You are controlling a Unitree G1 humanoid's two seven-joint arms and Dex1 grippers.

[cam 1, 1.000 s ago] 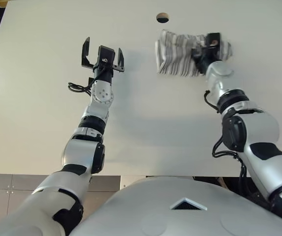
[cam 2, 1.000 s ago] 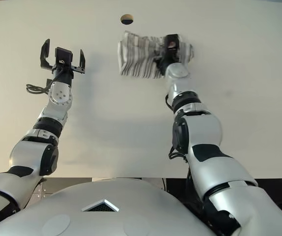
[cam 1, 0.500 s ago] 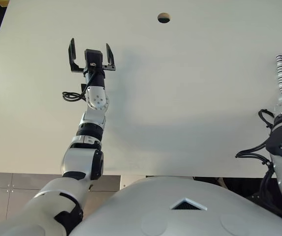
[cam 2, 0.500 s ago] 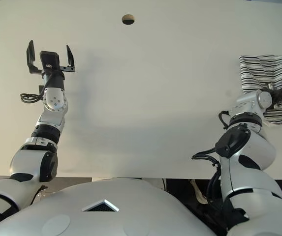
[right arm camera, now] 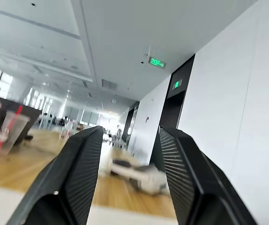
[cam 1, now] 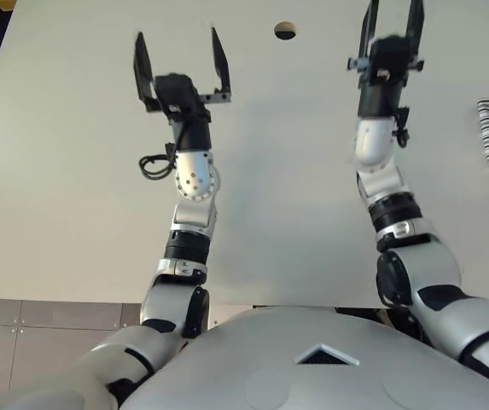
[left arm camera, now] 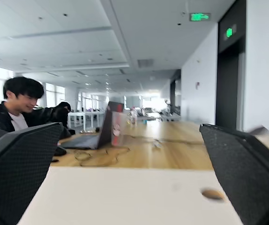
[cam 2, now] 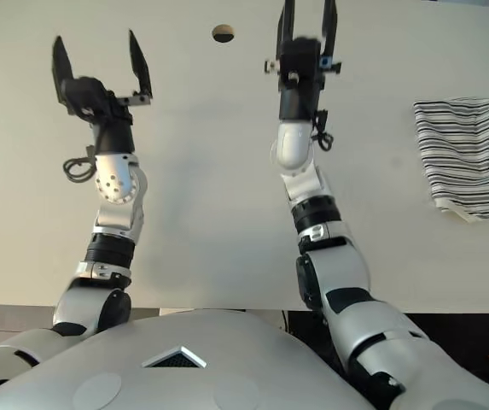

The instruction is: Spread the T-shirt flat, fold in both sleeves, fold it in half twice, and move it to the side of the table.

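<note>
Task item: black-and-white striped fabric T-shirt (cam 2: 464, 158), folded into a compact rectangle, lies flat at the 3 o'clock edge of the white flat-topped table (cam 2: 227, 213). Nothing touches it.

Right gripper (cam 2: 308, 13): raised off the table, fingers pointing to 12 o'clock, jaws part open, nothing between them. The T-shirt sits at about 4 o'clock from this gripper, well apart from it.

Left gripper (cam 2: 96, 43): also raised, jaws wide and empty, over the 10 o'clock part of the table. The T-shirt is far off at 3 o'clock from it, with the right arm between.

A small round dark hole (cam 2: 222, 33) in the tabletop lies at 12 o'clock, between the two grippers.

View comparison:
- Right eye view takes in the whole folded T-shirt; in the left eye view the frame edge cuts it, leaving a strip of stripes.
- Left wrist view looks level across the table: pale tabletop and the hole (left arm camera: 212, 193) between its two black ribbed fingers (left arm camera: 17, 173), and beyond them wooden desks (left arm camera: 139, 157) with a laptop (left arm camera: 107, 129).
- Right wrist view is tilted upward: white ceiling, a wall and a green exit sign (right arm camera: 156, 62) above its black fingers (right arm camera: 73, 183).
</note>
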